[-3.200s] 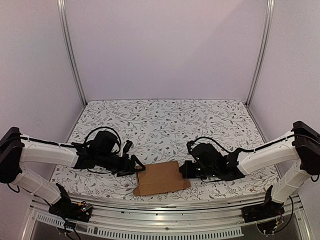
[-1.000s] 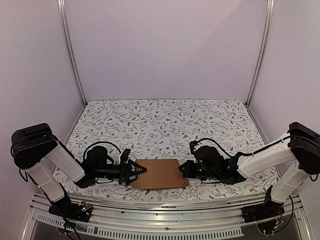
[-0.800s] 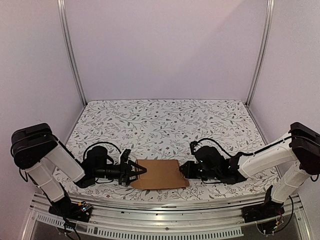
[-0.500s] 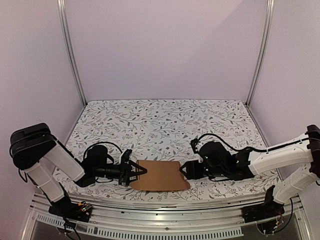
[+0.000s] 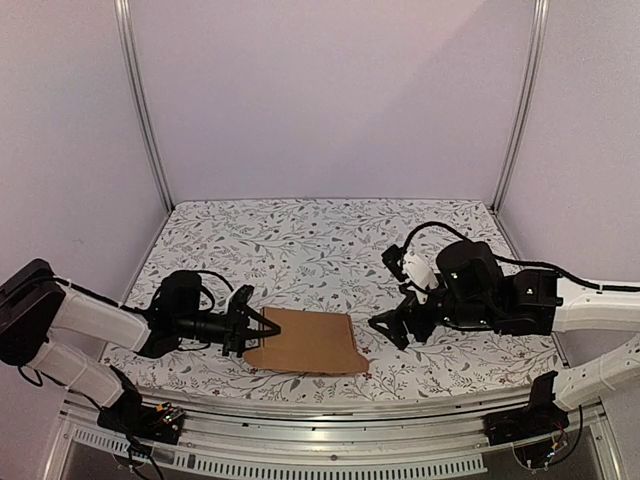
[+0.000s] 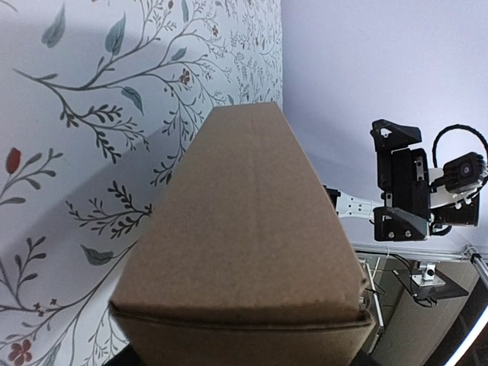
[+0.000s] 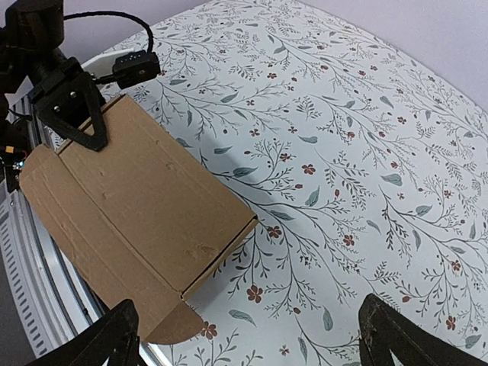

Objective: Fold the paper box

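The paper box (image 5: 305, 342) lies as a flat brown cardboard piece near the table's front edge, with a rounded tab at its front right corner. My left gripper (image 5: 260, 331) is shut on its left end, which is tipped up slightly. In the left wrist view the paper box (image 6: 244, 252) fills the lower middle and hides my fingers. My right gripper (image 5: 393, 326) hangs open to the right of the box, clear of it. From the right wrist the paper box (image 7: 137, 213) shows with the left gripper (image 7: 76, 114) on its far end, and my right fingertips (image 7: 114, 335) spread wide.
The floral tablecloth (image 5: 330, 240) covers the table. A metal rail (image 5: 320, 440) runs along the front edge just below the box. Frame posts (image 5: 140, 110) and pale walls close in the sides and back.
My right gripper has opened, let go of the box's right end, and risen back to the right. The left arm has drawn the box a little leftward and tilted it.
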`<state>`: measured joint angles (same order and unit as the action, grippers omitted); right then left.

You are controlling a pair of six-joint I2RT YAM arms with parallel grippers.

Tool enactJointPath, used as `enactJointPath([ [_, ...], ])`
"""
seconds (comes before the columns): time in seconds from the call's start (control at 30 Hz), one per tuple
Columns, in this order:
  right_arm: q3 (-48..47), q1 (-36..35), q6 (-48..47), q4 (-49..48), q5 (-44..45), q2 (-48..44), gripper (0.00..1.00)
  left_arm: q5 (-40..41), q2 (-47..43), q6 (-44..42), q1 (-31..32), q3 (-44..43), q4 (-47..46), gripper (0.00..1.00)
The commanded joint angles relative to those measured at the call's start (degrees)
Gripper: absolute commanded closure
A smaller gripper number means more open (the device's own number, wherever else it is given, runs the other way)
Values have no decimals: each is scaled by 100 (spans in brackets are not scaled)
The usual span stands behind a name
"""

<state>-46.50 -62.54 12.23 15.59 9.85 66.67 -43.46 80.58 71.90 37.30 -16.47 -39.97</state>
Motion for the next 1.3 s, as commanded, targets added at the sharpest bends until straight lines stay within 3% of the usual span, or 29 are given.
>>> enactJointPath([
  [0.0, -210, 14, -1317, 482, -362, -320, 1, -689, -451, -435, -280, -236, 953, 79],
  [0.27, -527, 14, -2680, 591, -599, -348, 1, -1794, -1087, -883, -851, -425, 1744, 88],
  [0.4, -389, -24, -3957, 524, -1558, -466, 1, -2219, -1234, -624, -978, -440, 1389, 91],
  [0.5, -202, -238, -5090, 424, -1571, -651, 1, -2436, -1324, -193, -979, -405, 746, 95],
  [0.57, -184, -504, -5633, 425, -1282, -705, 1, -2570, -1363, 70, -983, -413, 441, 100],
  [0.73, -106, -1254, -6969, -45, 153, -598, 1, -2910, -1472, 218, -996, -540, 153, 100],
  [0.93, 322, -2194, -8469, -1773, 1971, -351, 1, -2970, -1769, 432, -979, -540, -281, 100],
  [1.07, 487, -2449, -9278, -2458, 2210, -269, 1, -2966, -2042, 422, -921, -564, -288, 100],
  [1.27, 222, -2643, -9483, -2524, 2293, -114, 1, -2966, -2388, 251, -757, -695, -119, 100],
])
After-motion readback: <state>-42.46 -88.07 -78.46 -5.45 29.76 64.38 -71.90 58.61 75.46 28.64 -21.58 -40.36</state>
